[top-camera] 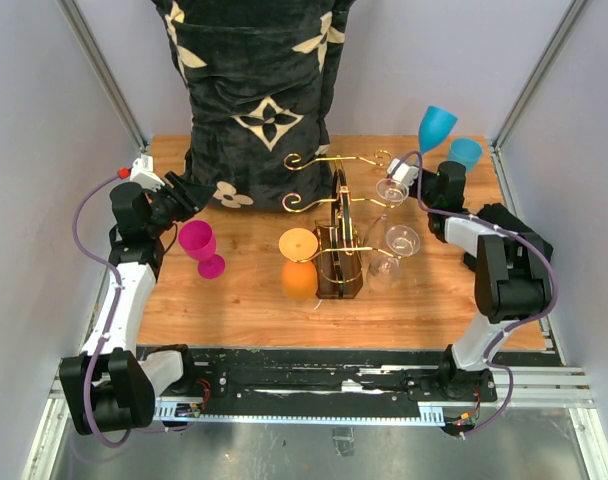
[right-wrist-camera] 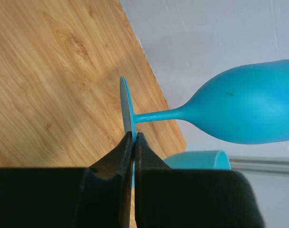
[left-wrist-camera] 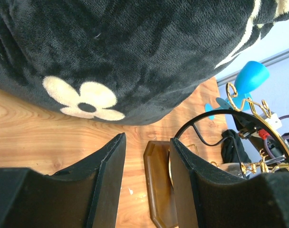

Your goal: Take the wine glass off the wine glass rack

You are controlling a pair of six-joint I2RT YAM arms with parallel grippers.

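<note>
Mid-table the rack [top-camera: 339, 235] of thin gold wire on a glossy brown wooden body has clear glasses [top-camera: 401, 240] at its arms, the left gripper [left-wrist-camera: 148, 138] gapes empty by the black plush cushion [top-camera: 259, 100], and far right the right gripper [right-wrist-camera: 134, 135] pinches the flat foot of the smooth blue wine glass [right-wrist-camera: 244, 111], off the rack.

Wooden table [top-camera: 244, 310]: black cushion [top-camera: 254, 100] rear, wine glass rack [top-camera: 339, 258] centre, pink glass [top-camera: 197, 243] left.
</note>
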